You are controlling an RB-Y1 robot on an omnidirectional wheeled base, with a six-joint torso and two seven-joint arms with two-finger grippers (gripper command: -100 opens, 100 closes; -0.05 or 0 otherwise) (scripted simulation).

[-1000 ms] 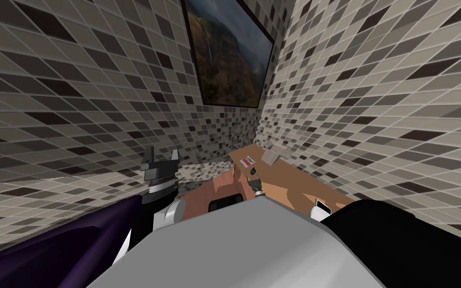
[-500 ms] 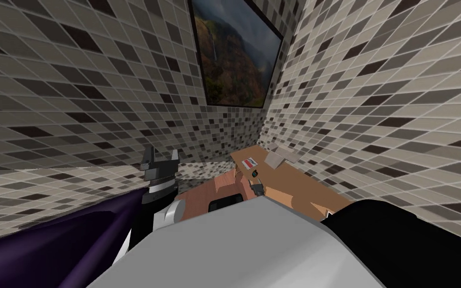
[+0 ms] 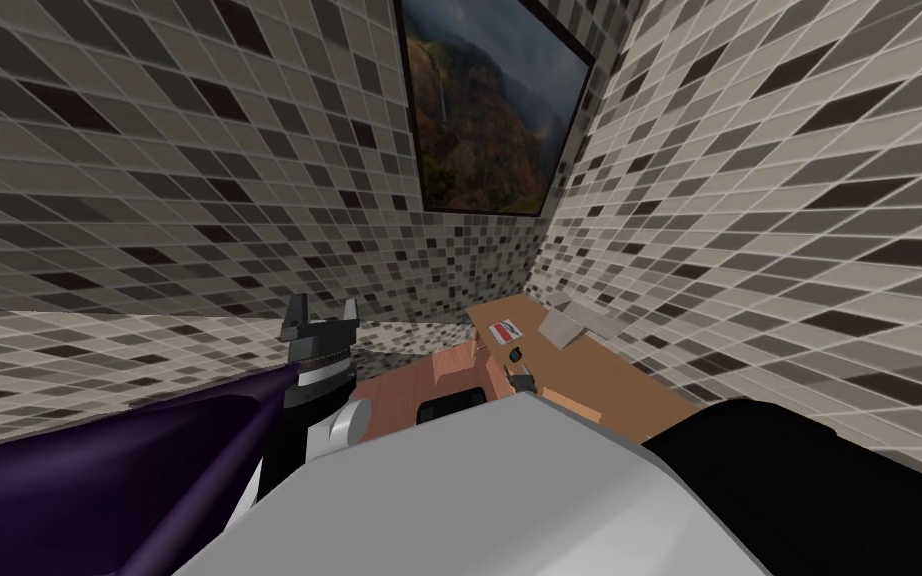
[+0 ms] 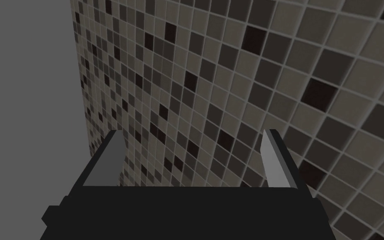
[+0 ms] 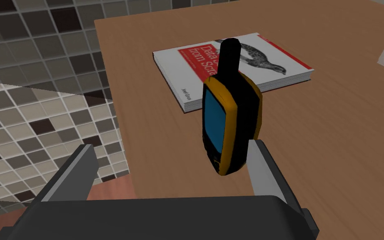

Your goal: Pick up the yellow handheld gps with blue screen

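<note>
Hovering over the brown wooden table (image 5: 332,137), the right gripper (image 5: 170,146) has its two light grey fingers spread wide and grips nothing. The yellow and black handheld gps with a blue screen and stubby black antenna (image 5: 230,121) stands on end on that table just beyond the tips of those fingers, not yet between them and in line with the right-hand one, with a flat white and red book bearing a bird picture (image 5: 237,66) lying just behind it. The left gripper (image 4: 193,132), raised at the robot's left side, is equally wide open and empty.
</note>
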